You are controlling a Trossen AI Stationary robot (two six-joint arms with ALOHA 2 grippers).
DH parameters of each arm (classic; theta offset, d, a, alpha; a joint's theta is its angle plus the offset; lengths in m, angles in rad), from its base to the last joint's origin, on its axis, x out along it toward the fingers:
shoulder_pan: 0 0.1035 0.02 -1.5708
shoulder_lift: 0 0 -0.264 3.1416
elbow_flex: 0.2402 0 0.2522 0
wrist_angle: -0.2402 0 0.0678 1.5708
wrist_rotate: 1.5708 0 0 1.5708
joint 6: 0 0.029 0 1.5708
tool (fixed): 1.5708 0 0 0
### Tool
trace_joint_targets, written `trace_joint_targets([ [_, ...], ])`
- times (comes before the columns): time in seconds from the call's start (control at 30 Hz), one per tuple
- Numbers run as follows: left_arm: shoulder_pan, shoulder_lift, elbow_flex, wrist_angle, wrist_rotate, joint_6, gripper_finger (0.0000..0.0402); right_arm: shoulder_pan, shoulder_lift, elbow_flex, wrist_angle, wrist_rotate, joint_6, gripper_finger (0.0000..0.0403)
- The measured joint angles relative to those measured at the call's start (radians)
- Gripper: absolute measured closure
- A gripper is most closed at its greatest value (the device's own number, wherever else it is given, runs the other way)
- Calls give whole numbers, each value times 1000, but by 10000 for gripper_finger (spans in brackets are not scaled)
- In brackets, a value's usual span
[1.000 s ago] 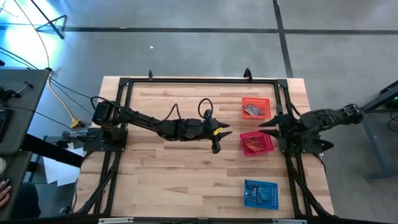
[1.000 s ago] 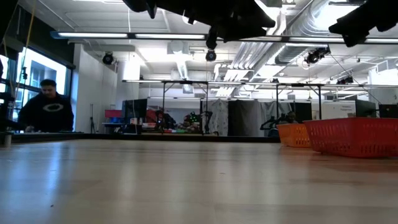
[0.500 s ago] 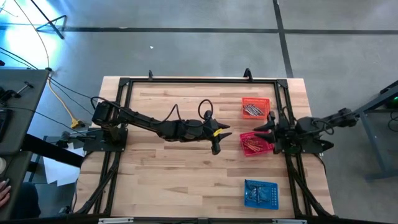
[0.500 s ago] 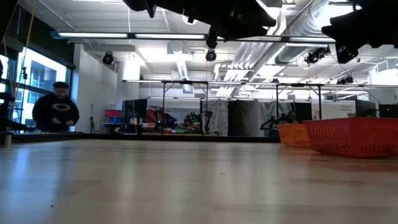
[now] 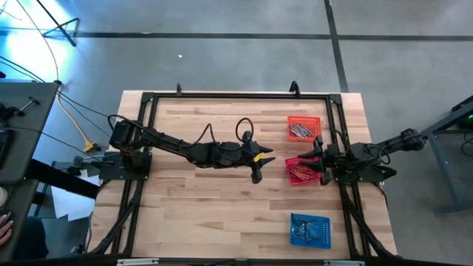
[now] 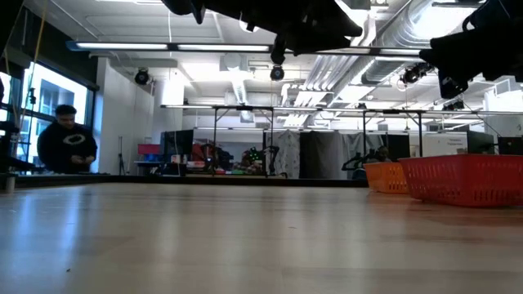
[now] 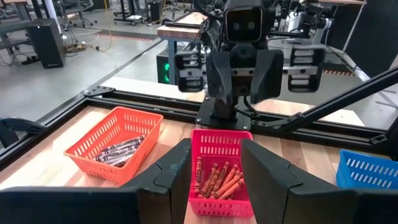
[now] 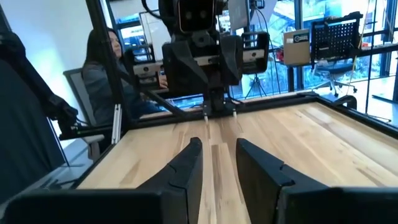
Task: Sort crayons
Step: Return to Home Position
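Note:
Grey crayons (image 7: 118, 149) lie in the orange basket (image 5: 304, 127) at the far right of the table. Orange and red crayons (image 7: 219, 180) lie in the red basket (image 5: 305, 171) just nearer. My left gripper (image 5: 257, 168) hovers open over the table's middle and points level at the red basket (image 7: 221, 149); nothing is between its fingers. My right gripper (image 5: 318, 157) stands open above the red basket's right rim. It points toward the left arm, and in the right wrist view its fingers (image 8: 189, 165) hold nothing.
A blue basket (image 5: 310, 229) stands near the front right corner. A black frame (image 5: 222, 96) runs around the table's edges. The wood on the left half and at the near middle (image 5: 214, 214) is bare. People sit in the room beyond the table.
My right gripper has sunk and come slightly toward the table's near edge, tipping toward level as its arm folded back at the right edge. It now stands over the red basket's right rim.

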Motion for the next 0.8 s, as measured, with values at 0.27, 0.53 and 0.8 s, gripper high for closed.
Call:
trace_joint_targets([
  [0.27,0,0,0,-1,0,0,275,0,2,-11,6,0,-8,311],
  [0.53,0,0,0,-1,0,-2,275,0,11,-11,-93,-2,78,311],
  [0.8,0,0,0,-1,27,0,275,0,10,-11,-94,-4,25,311],
])
